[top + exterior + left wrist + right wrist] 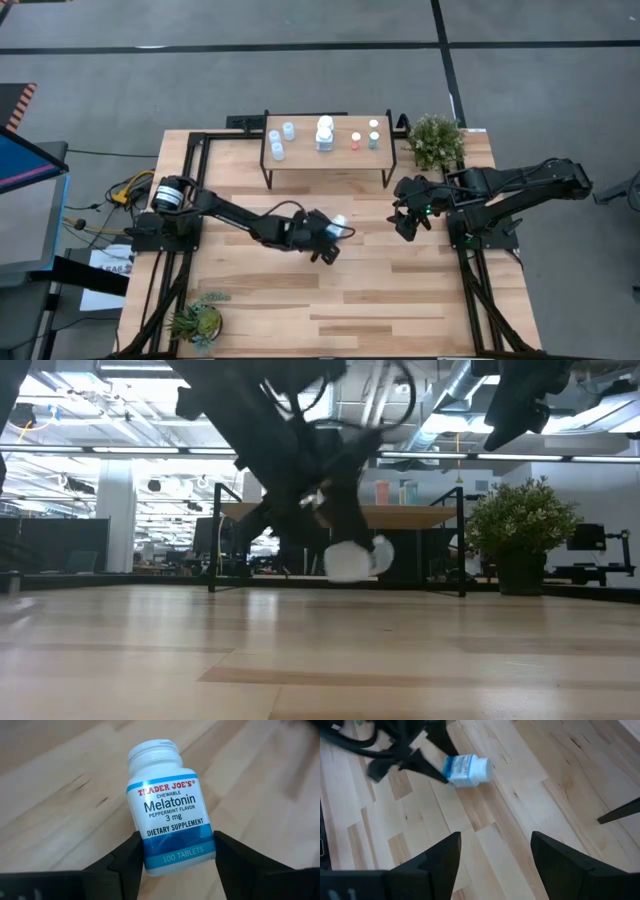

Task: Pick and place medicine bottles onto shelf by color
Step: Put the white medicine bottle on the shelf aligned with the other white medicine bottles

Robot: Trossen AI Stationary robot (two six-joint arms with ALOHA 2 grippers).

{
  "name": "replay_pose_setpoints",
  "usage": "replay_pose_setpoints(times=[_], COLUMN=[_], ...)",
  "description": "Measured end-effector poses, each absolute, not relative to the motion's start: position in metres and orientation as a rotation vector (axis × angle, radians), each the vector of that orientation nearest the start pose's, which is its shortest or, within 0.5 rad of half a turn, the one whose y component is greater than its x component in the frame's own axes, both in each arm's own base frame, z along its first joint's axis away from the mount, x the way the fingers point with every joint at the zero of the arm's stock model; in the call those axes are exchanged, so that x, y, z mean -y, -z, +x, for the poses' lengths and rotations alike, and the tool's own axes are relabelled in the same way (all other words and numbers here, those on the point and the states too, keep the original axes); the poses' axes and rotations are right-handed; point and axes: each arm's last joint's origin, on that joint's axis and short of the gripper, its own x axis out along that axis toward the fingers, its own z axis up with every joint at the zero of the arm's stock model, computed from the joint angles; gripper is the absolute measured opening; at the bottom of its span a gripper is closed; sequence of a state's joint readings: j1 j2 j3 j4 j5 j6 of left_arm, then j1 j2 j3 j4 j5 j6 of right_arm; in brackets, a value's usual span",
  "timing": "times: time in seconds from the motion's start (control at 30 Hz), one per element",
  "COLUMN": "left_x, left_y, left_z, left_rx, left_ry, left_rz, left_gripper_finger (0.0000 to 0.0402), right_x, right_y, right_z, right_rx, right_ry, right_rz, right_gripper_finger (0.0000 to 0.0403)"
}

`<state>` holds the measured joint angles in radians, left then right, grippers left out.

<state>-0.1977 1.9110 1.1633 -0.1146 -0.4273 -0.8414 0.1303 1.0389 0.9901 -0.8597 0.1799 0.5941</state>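
Observation:
A white medicine bottle with a blue-banded label and a white cap sits between the fingers of my left gripper, near the table's middle, in front of the shelf. The low view shows the bottle tilted and low over the wood. The shelf top carries small bottles: light-blue caps at its left, bigger white ones in the middle, a red one and a teal one with white caps at its right. My right gripper hangs open over the table's right side, holding nothing. My left gripper pinches the bottle's lower body, at the label's bottom band, between its two fingers, one on each side. The fingers slant down from the table's left. The cap points away from the gripper. The bottle looks just clear of the table.
A potted plant stands at the shelf's right end, and another plant sits at the table's near left corner. Bare wooden planks stretch between the arms and the near edge.

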Motion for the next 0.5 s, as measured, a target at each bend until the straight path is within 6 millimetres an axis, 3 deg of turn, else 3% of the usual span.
replay_pose_setpoints(times=[0.3, 0.5], left_x=[0.075, 0.088], left_y=[-0.197, -0.225], left_z=[0.379, 0.376], left_rx=[-0.446, -0.371], left_ry=[-0.621, -0.498], left_rz=[-0.351, -0.219], left_gripper_finger=[0.0188, 0.0187], right_x=[-0.02, -0.026], right_y=[-0.303, -0.309], right_z=[0.192, 0.199], right_rx=[-0.851, -0.789], right_ry=[0.294, 0.136], right_rz=[0.385, 0.175], right_gripper_finger=[0.0265, 0.0265])
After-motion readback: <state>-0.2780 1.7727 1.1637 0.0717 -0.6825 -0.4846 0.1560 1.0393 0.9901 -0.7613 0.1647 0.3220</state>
